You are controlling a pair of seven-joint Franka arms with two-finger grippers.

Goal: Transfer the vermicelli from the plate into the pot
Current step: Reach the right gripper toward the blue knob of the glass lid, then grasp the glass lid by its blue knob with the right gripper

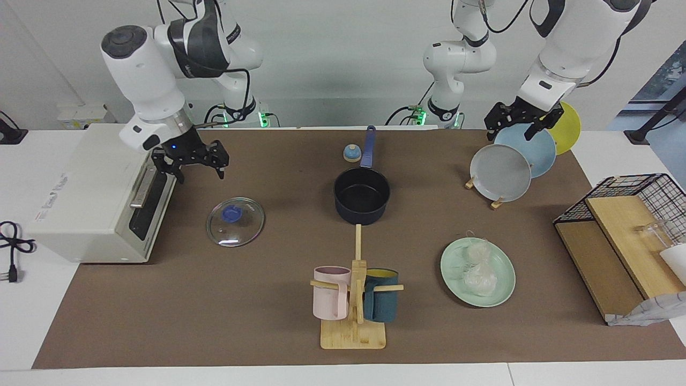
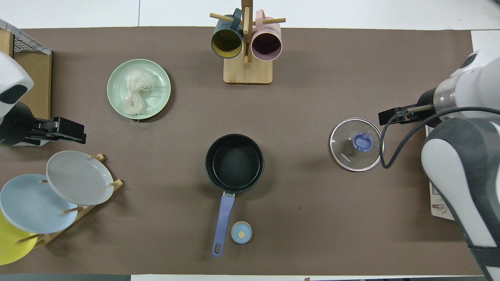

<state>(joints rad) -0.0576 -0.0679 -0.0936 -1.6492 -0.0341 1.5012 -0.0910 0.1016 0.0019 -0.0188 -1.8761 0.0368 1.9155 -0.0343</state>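
The vermicelli is a whitish clump lying on the mint-green plate toward the left arm's end of the table; both also show in the overhead view, the vermicelli on the plate. The dark navy pot stands mid-table with nothing in it, its blue handle pointing toward the robots. My left gripper is open and empty, up over the plate rack. My right gripper is open and empty, in the air between the white oven and the glass lid.
A glass lid lies toward the right arm's end. A mug tree with pink and teal mugs stands farther from the robots than the pot. A rack of upright plates, a white oven, a small blue knob and a wire basket stand around.
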